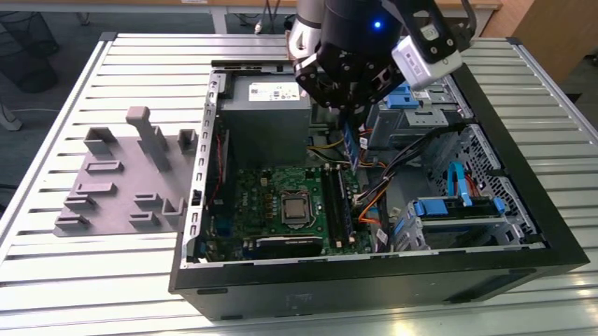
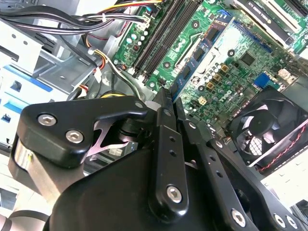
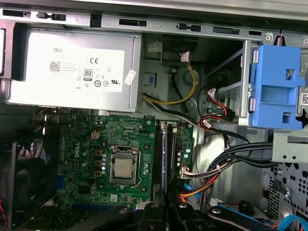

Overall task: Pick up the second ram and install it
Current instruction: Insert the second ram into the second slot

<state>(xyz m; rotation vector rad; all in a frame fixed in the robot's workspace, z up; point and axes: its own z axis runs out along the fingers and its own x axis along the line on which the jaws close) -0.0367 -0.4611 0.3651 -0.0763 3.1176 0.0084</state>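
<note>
**Tool holds the memory strip over the open computer**

In the exterior view the arm reaches in from the top middle of the frame; its tool (image 1: pixel 344 112) hangs inside the open computer case (image 1: pixel 374 280), which lies on the slatted counter (image 1: pixel 112 280); the fingers are pressed together on the second ram (image 1: pixel 349 143), a thin blue strip that hangs below them, just beside the grey power supply (image 1: pixel 266 115) on the exterior view's right of it.

The strip is above the green motherboard (image 1: pixel 280 203) and near the far end of the long black memory slots (image 1: pixel 335 203); whether it touches a slot I cannot tell; the processor socket (image 1: pixel 295 208) sits to the exterior view's left of those slots.

In the second wrist view the black fingers (image 2: pixel 163 144) meet at the near end of the blue strip (image 2: pixel 202 53), whose dark chips show; the strip runs out over the board beside the black slots (image 2: pixel 163 38); a black fan (image 2: pixel 264 130) sits close to the board's edge.

On the counter, at the exterior view's left and right beside the case, stands a grey holder block (image 1: pixel 112 182).
</note>
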